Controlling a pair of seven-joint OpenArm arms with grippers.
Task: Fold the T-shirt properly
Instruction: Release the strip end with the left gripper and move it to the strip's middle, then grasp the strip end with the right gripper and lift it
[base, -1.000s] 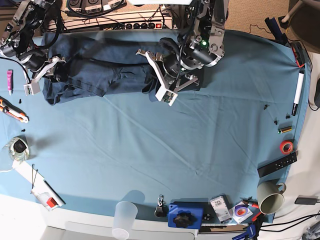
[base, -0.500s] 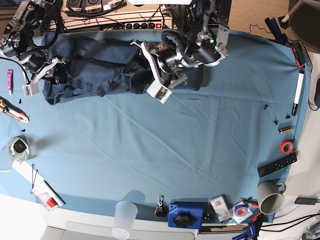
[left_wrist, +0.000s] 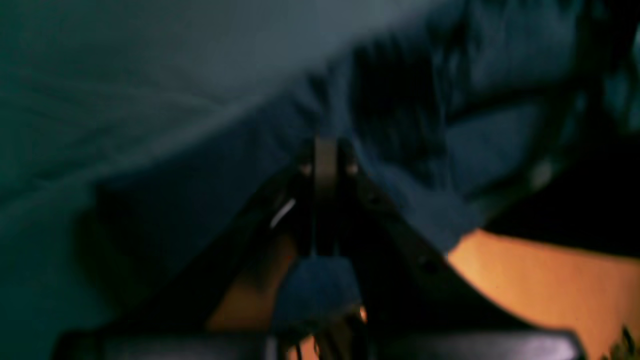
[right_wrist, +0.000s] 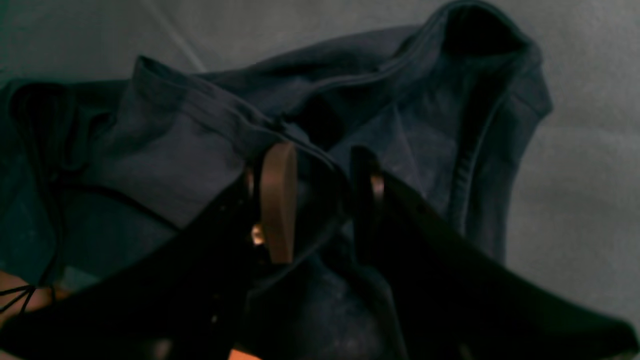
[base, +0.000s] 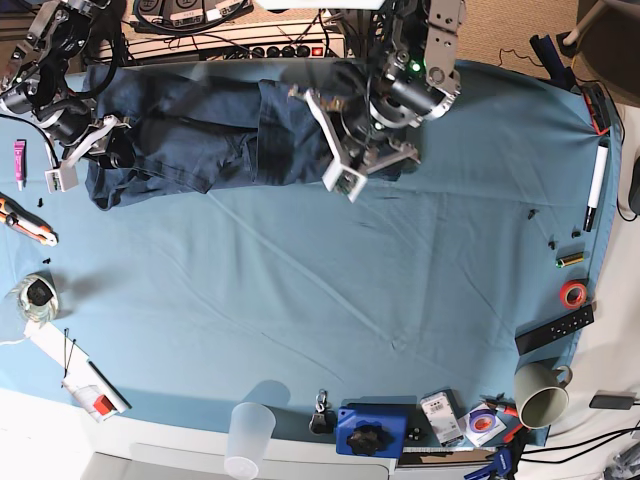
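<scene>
The dark navy T-shirt (base: 200, 140) lies bunched along the far edge of the teal table cloth (base: 330, 300). My left gripper (base: 318, 130) is over the shirt's right half. In the blurred left wrist view it (left_wrist: 325, 145) is shut, with nothing between the jaws. My right gripper (base: 113, 153) is at the shirt's left end. In the right wrist view it (right_wrist: 320, 160) is part open over a thick fold of the shirt (right_wrist: 165, 150), and a hem runs between the fingers (right_wrist: 277, 200).
Along the near edge stand a clear plastic cup (base: 250, 435), a blue box (base: 370, 430) and a mug (base: 540, 395). At the right are a white marker (base: 597, 185), a red tape roll (base: 572, 293) and a remote (base: 555, 328). An orange tool (base: 25, 220) lies at the left.
My left arm swung left over the shirt, then back right and toward the far edge, turning as it went and pulling the shirt's fabric with it. The right arm has not moved.
</scene>
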